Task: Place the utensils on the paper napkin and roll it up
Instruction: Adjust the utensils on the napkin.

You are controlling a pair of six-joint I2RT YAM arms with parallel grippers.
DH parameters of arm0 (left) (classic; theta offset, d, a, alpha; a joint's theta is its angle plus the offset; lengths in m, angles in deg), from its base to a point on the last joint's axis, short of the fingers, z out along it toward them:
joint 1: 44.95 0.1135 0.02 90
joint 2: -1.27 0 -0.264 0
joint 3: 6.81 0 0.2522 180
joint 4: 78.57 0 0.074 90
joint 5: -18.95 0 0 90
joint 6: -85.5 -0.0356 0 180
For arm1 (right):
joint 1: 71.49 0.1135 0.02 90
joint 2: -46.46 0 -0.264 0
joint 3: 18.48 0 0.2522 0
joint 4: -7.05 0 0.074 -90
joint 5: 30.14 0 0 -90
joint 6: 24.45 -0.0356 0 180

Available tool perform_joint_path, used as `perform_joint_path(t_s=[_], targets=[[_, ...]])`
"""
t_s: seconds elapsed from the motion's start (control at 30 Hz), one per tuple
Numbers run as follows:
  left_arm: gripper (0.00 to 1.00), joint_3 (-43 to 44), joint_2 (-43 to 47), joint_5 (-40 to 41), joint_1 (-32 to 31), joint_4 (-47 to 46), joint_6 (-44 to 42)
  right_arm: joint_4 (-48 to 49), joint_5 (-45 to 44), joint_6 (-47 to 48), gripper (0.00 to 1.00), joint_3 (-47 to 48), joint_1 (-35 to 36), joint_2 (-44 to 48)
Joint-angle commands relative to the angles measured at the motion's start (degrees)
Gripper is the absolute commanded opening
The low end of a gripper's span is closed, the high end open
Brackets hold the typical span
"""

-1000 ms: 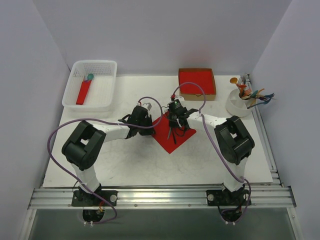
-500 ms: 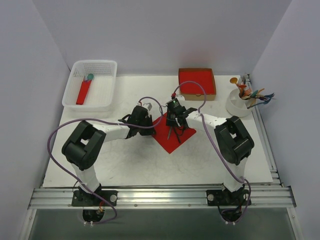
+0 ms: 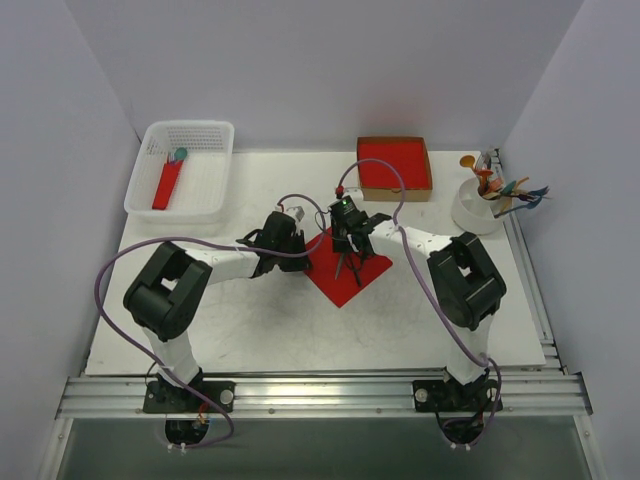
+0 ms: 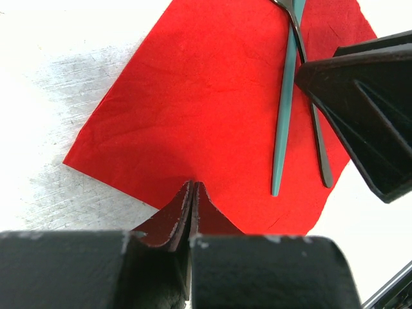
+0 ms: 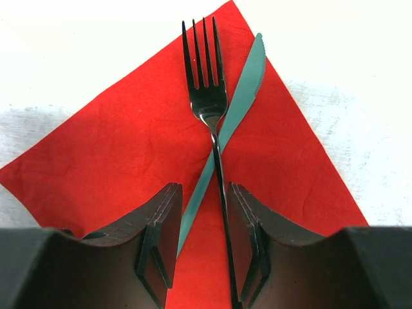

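Observation:
The paper napkin (image 3: 346,272) lies flat as a red diamond at the table's middle. It also shows in the left wrist view (image 4: 206,109) and the right wrist view (image 5: 116,154). On it a dark fork (image 5: 207,96) and a grey-teal knife (image 5: 241,80) lie crossed. My right gripper (image 5: 203,209) is open, its jaws either side of both handles, low over the napkin. The fork's handle runs close to the right finger. My left gripper (image 4: 193,188) is shut, its tips at the napkin's left edge. In the top view the right gripper (image 3: 349,250) hides part of the utensils.
A white basket (image 3: 205,190) at the back left holds a red roll with a teal spoon head (image 3: 168,183). A cardboard box with a red stack (image 3: 394,165) sits at the back. A white cup (image 3: 478,210) with colourful cutlery stands at the back right.
My right gripper has shifted slightly toward the far side over the napkin. The left arm, napkin and utensils look unchanged.

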Motion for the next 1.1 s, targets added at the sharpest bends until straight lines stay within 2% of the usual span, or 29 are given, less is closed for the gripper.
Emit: perform_joint_path(t_s=[0.0,0.37,0.7,1.07], targets=[[0.02,0.52,1.86,-0.96,0.18,-1.67,-0.66,-1.41,-1.34,1.36,0.34,2.23,-0.78,-1.61],[0.02,0.87,1.95,-0.87,0.18,-1.15,-0.75,-1.41,-0.2,0.92,0.34,2.58,-0.96,-3.82],[0.02,0.7,1.86,-0.87,0.18,-1.06,-0.75,-1.59,1.74,0.56,0.27,1.97,-0.96,-3.55],[0.02,0.35,2.3,-0.96,0.18,-1.15,-0.66,-3.17,1.83,-0.58,0.11,3.46,-0.35,-3.46]])
